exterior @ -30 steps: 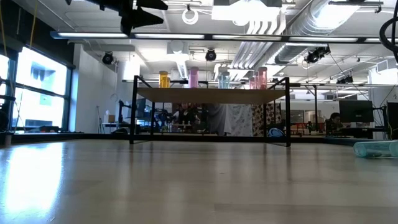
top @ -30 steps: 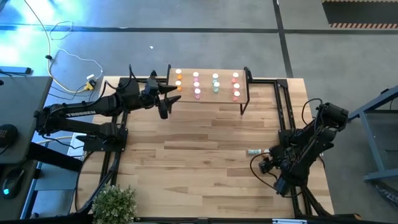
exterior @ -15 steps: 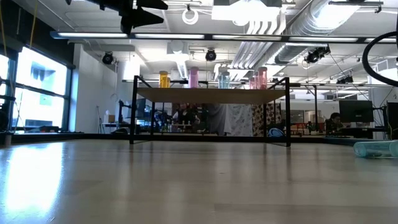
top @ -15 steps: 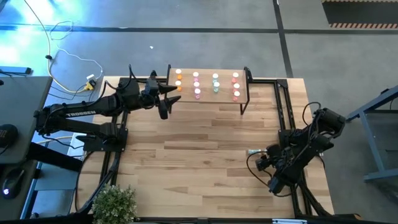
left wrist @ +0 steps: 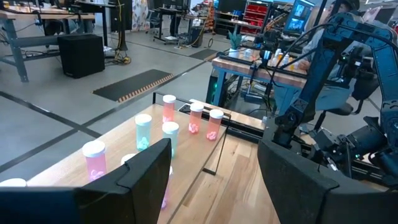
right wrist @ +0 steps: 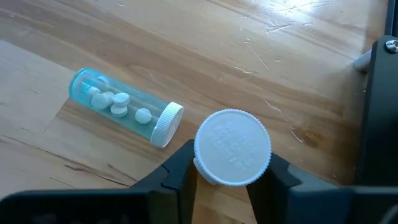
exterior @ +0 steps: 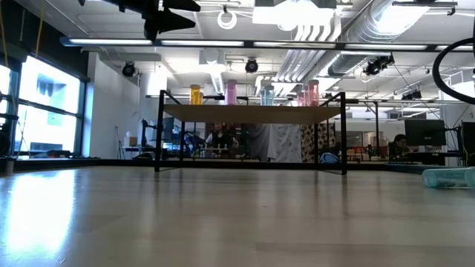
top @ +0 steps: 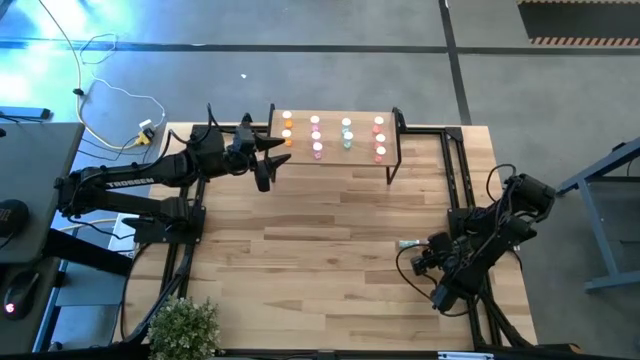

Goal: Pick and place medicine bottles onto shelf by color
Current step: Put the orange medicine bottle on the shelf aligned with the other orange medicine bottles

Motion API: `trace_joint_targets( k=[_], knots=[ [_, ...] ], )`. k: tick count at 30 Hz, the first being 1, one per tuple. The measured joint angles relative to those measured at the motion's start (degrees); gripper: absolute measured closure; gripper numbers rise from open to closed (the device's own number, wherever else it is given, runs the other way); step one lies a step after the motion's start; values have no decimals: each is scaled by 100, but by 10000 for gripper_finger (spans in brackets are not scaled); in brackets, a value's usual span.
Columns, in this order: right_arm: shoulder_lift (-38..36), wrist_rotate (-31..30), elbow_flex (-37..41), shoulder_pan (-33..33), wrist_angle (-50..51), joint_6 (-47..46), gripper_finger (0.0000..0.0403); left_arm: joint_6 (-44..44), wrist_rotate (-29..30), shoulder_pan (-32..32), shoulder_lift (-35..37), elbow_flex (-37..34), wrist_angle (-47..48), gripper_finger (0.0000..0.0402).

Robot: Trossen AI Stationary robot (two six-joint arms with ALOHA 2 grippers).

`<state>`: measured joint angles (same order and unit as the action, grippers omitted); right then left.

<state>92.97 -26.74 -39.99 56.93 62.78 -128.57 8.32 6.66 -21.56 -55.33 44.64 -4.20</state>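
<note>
- The shelf [top: 333,160] carries ten medicine bottles [top: 316,134] in four rows: two orange, three pink, two teal, three red.
- One teal bottle [right wrist: 124,106] lies on its side on the table [top: 320,250], near the right edge.
- The right claw [right wrist: 227,168] is closed narrow on a white-capped bottle [right wrist: 233,147]; its colour is hidden.
- The left claw [top: 272,160] is spread wide, raised beside the shelf's left end.
- Since a second ago the right arm has shifted slightly; the left has not.
- The table's middle is bare wood.
</note>
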Motion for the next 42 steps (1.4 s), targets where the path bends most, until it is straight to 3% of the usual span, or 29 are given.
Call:
trace_joint_targets(
  k=[5, 17, 25, 31, 42],
  knots=[
    [-2, -4, -1, 0, -9, 2, 312, -5, 0, 0, 0, 0, 2, 170],
    [-480, -29, -66, 11, -267, 16, 311, -55, -2, 0, 0, 0, 4, 170],
    [-1020, -799, -876, -71, -268, 460, 311, 168, -496, 0, 0, 0, 273, 170],
    [-1137, -1121, -1606, -450, -243, 1582, 311, 508, -560, 220, 0, 0, 619, 170],
    [-1137, -1349, -2871, -1465, -483, 4284, 311, 805, -562, 1262, -5, 0, 666, 170]
  ],
)
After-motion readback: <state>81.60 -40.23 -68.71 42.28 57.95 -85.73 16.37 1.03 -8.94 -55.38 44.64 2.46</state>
